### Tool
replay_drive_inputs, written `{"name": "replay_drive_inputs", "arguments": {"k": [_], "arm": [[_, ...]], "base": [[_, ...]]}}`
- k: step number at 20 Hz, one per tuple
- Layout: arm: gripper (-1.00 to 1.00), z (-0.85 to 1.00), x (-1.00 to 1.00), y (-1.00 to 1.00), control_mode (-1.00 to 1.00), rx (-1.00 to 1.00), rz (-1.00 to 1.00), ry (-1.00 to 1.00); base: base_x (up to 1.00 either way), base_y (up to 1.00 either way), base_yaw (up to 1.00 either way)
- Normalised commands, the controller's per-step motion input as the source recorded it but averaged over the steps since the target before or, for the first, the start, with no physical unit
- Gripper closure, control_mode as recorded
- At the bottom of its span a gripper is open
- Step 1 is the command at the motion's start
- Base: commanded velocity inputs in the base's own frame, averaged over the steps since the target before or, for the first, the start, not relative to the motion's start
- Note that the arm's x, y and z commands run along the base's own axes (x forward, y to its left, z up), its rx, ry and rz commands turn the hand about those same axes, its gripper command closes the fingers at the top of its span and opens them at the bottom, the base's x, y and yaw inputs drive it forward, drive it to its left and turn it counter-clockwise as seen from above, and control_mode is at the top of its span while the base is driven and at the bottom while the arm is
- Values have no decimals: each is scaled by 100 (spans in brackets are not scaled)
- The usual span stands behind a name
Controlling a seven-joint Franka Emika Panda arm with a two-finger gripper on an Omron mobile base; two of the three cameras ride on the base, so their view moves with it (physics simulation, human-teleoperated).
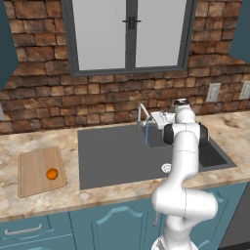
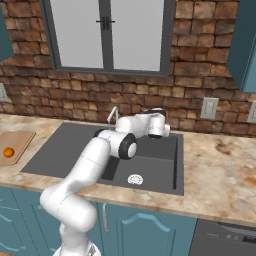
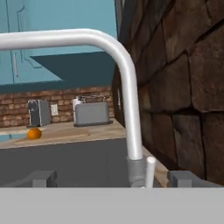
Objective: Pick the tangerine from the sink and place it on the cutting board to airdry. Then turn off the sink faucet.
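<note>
White arm hiding part of sink (image 1: 112,156); gripper (image 3: 111,178) wide apart, empty, astride faucet (image 3: 131,113)

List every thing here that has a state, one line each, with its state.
tangerine: out of the sink, resting on the cutting board.
cutting board: flat on the counter, left of the sink.
sink faucet: running, blue stream falling from the spout.
sink: basin bare apart from its white drain.
gripper: open, fingers either side of the faucet base.
window: shut.
</note>
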Motion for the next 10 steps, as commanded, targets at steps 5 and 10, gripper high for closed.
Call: {"name": "replay_drive_inputs", "arguments": {"k": [5, 10], "arm": [[-100, 28, 39, 96, -100, 0, 27, 0], [-100, 35, 45, 100, -100, 0, 18, -1]], "base": [[0, 0, 0], [0, 0, 0]]}}
